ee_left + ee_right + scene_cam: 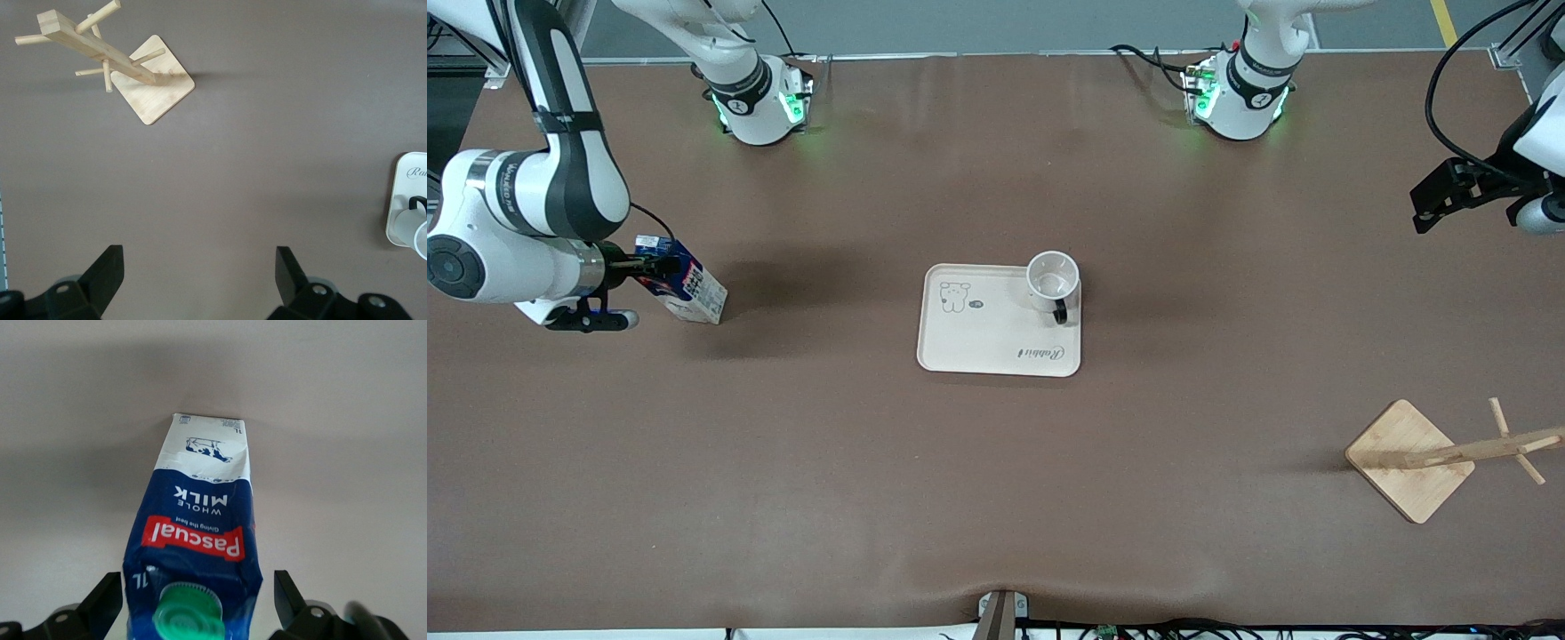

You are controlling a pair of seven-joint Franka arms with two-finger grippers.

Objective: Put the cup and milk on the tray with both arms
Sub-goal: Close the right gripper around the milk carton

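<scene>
On tray (pixel 987 342), cup (pixel 1053 283), both tools released, right tool (pixel 199 600) astride milk (pixel 197 540).

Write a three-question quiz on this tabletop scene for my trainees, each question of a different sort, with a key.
1. True or false: the cup already stands on the tray.
2. The milk stands: A) on the tray, B) on the table toward the right arm's end, C) on the bamboo rack.
3. Fill in: the fingers of the right gripper stand ____ on either side of the milk's green cap.

Key
1. True; it stands in a corner of the tray.
2. B; the right gripper is at its top.
3. Open; they have not closed on the carton. The left gripper, also open, waits over bare table.
</scene>
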